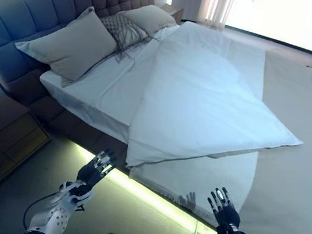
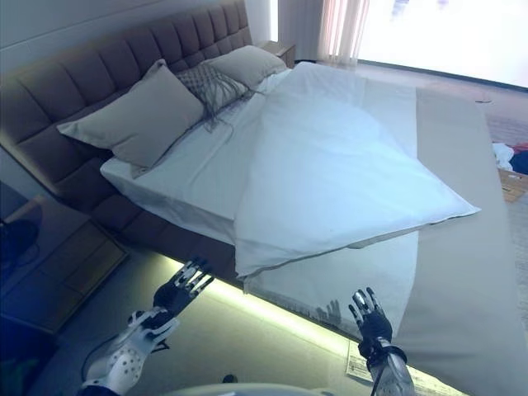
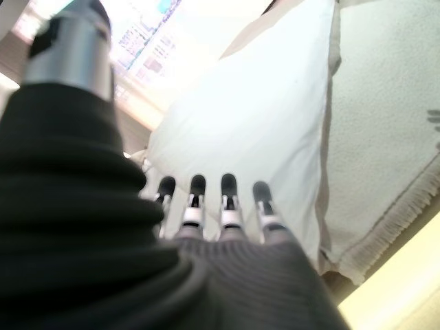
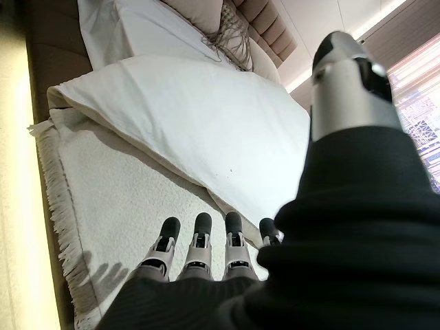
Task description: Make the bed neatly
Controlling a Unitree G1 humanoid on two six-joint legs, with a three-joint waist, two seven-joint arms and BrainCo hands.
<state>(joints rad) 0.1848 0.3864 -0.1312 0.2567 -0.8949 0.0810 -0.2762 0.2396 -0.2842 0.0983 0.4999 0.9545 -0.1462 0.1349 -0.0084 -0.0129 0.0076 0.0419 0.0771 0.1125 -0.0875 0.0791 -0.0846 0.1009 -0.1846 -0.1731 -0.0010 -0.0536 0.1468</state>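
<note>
Hanging askew, duvet [image 1: 205,100] corner overlaps the bed [image 1: 95,94] edge.

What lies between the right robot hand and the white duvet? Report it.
A fringed beige blanket spans from the right robot hand to the white duvet, clearest in the right wrist view.

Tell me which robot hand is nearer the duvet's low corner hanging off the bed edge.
Left. The left robot hand hovers open just below the duvet corner; the right robot hand, also open, sits farther along, above the fringed blanket.
</note>
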